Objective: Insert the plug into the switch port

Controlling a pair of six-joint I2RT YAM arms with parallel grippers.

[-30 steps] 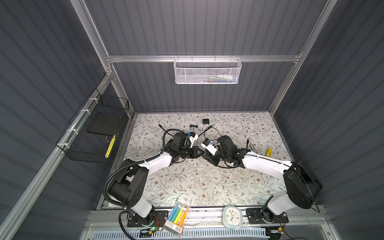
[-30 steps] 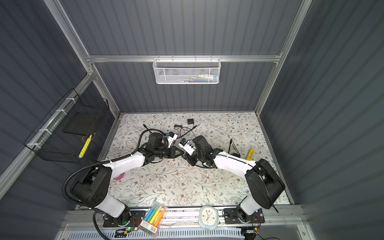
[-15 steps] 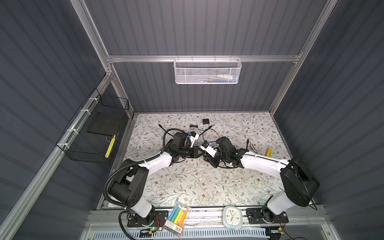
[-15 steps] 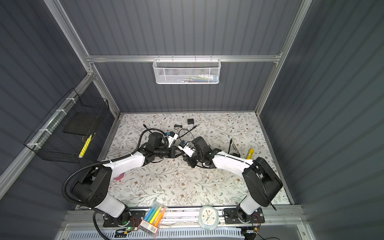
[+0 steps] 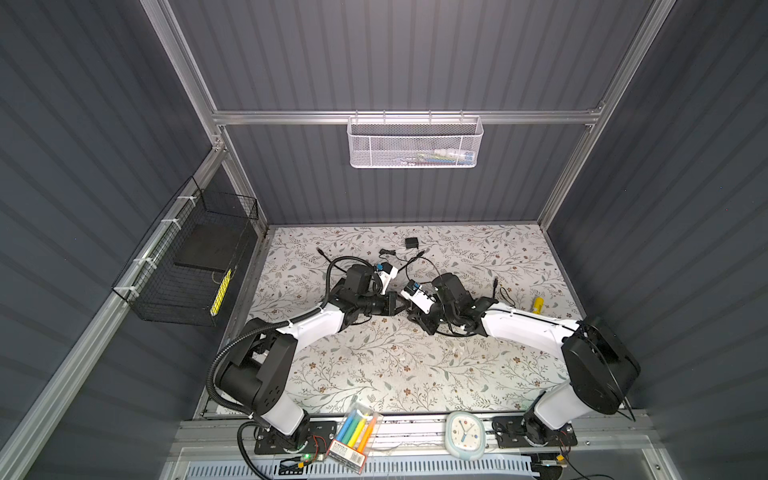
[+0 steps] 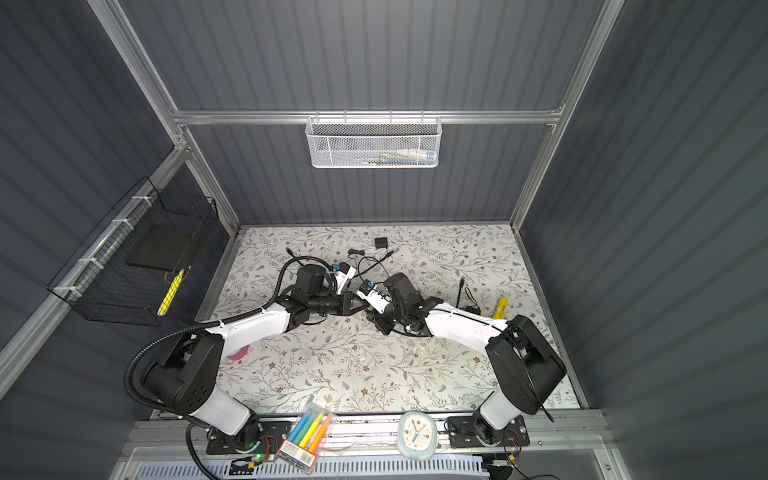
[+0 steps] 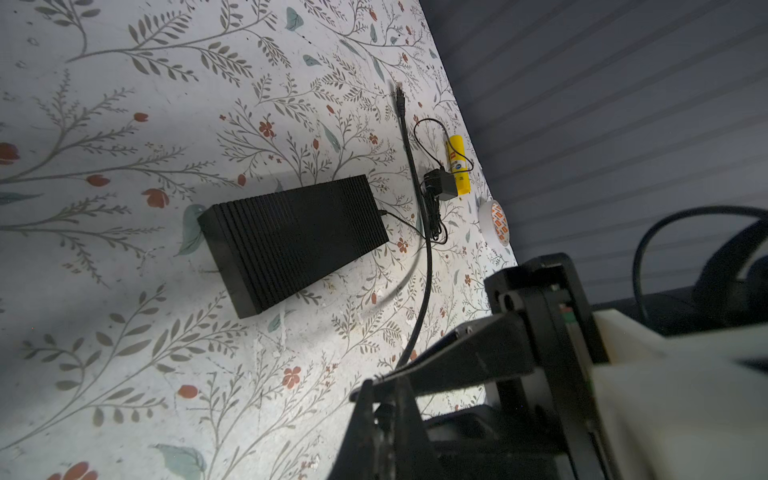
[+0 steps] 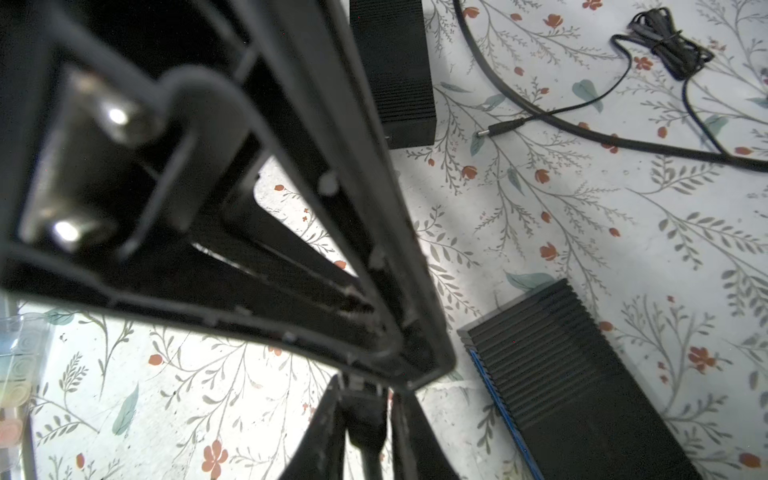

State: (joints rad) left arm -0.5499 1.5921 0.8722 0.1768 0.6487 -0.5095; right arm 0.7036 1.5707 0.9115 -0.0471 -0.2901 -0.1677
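Floral-papered desk (image 5: pixel 374 365) under both arms: the switch (image 7: pixel 291 245) lies flat on it, the cable (image 7: pixel 424 266) trailing past to a loose plug (image 7: pixel 399 89). Left jaws are clamped together on that cable; right jaws straddle a dark piece close beside them, whether gripping I cannot tell. My worry: a handover tug slips the thin cable, or its slack nudges the switch askew
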